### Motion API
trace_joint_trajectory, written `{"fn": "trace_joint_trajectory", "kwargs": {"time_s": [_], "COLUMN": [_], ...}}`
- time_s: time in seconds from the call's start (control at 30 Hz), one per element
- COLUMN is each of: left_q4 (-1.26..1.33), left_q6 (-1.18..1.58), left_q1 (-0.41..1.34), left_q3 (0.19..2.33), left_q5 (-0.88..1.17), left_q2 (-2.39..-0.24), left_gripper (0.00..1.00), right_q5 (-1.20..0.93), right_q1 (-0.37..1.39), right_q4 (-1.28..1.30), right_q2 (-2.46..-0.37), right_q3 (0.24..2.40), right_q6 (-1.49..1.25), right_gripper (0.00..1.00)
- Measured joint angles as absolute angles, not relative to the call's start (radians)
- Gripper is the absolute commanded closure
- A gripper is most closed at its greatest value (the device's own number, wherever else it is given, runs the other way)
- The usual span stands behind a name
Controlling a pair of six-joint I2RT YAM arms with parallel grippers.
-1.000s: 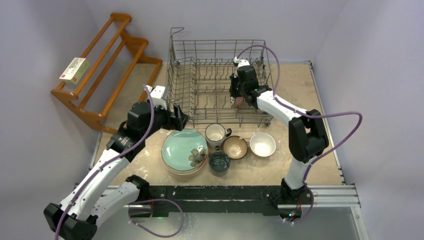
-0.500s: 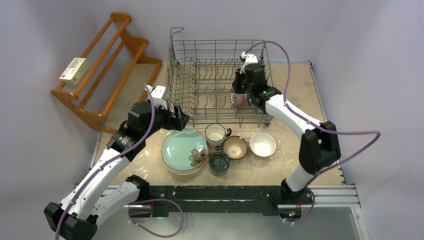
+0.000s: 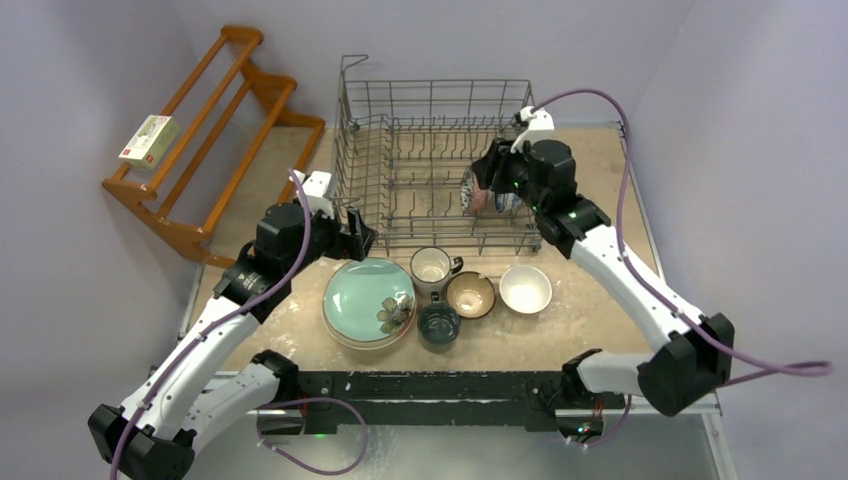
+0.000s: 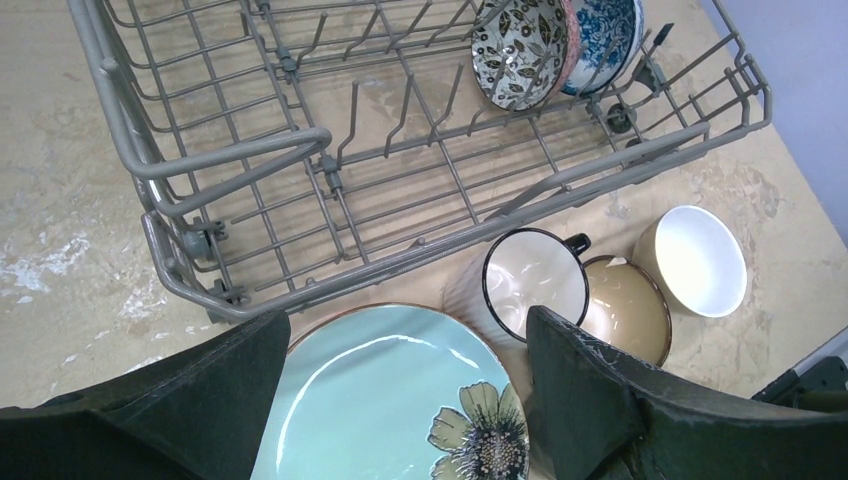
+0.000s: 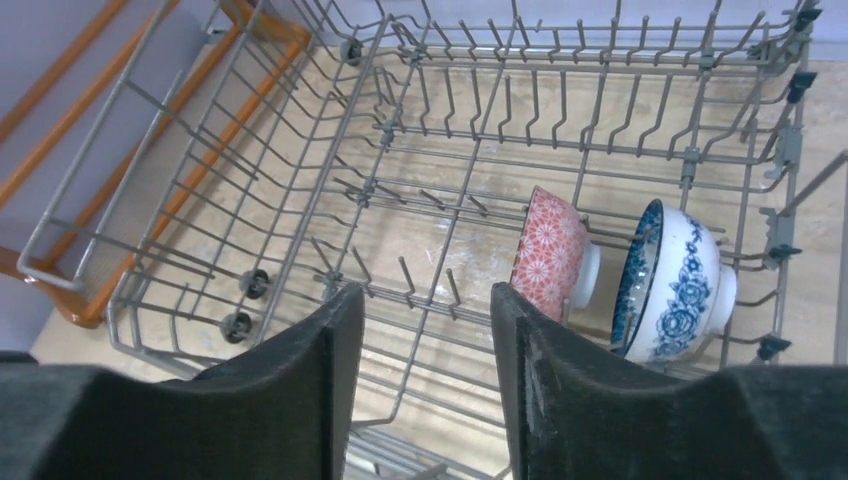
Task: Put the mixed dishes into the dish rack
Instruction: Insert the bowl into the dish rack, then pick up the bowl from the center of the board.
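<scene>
**Desk:** What are your tools holding?

**Me:** Nothing in either one. My right tool (image 5: pixel 425 300) is open and empty, and hangs over the right part of the rack (image 3: pixel 430 100). My left tool (image 4: pixel 408 330) is spread wide and is also empty. It is poised above the plate (image 3: pixel 368 298) on the table (image 3: pixel 520 335), just near of the rack's near-left corner.

**Desk:** What's in the rack?

**Me:** I see two bowls, both standing on edge among the tines at the right side, in the nearer half. The pink bowl (image 5: pixel 550 250) stands left of the blue bowl (image 5: pixel 675 285). They are side by side, but I can't tell whether they touch. My right tool is well above them and is not touching either.

**Desk:** And the other dishes?

**Me:** They are all on the table, near of the rack. The mint plate with its flower motif lies at the left, and the brown rim of another plate shows under it. Right of it, the white mug (image 3: pixel 431 267) sits upright close to the rack's near wall. The dark mug (image 3: pixel 439 324) stands near of that, by the plate's right edge. Further right is the beige bowl (image 3: pixel 470 294), just beside both mugs. The white bowl (image 3: pixel 525 288) is farthest right. Both of these bowls are mouth up.

**Desk:** Anything else in view?

**Me:** A wooden shelf (image 3: pixel 215 140) stands at the far left, beside the rack. A small box (image 3: pixel 149 139) lies on its slats.
</scene>
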State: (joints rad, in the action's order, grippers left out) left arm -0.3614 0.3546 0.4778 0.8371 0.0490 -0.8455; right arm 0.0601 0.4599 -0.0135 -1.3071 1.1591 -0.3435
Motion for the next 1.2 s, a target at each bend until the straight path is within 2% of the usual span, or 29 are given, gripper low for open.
{"fn": "trace_joint_trajectory", "kwargs": {"time_s": [0.1,0.17,0.67,0.87,1.03,1.2], "left_q4": [-0.362,-0.362,-0.362,-0.362,-0.362,-0.363], "left_q6": [0.354,0.355,0.354,0.355,0.355,0.355], "left_q1": [0.478,0.478,0.478,0.478,0.478,0.478], "left_q3": [0.837,0.837,0.837,0.837,0.837,0.837], "left_q5": [0.043,0.04,0.029,0.034,0.039,0.039], "left_q2": [-0.846,-0.846,-0.854,-0.854,-0.854,-0.854], "left_gripper": [0.14,0.14,0.14,0.14,0.14,0.14], "right_q5": [0.065,0.076,0.13,0.105,0.093,0.064], "right_q1": [0.46,0.46,0.46,0.46,0.46,0.46], "right_q4": [0.009,0.036,0.313,0.389,0.489,0.592], "right_q2": [-1.237,-1.189,-0.898,-0.822,-0.855,-0.92], "right_q3": [1.136,1.126,1.121,1.12,1.135,1.134], "right_q6": [-0.344,-0.342,-0.403,-0.403,-0.408,-0.43], "right_gripper": [0.21,0.03,0.01,0.13,0.24,0.4]}}
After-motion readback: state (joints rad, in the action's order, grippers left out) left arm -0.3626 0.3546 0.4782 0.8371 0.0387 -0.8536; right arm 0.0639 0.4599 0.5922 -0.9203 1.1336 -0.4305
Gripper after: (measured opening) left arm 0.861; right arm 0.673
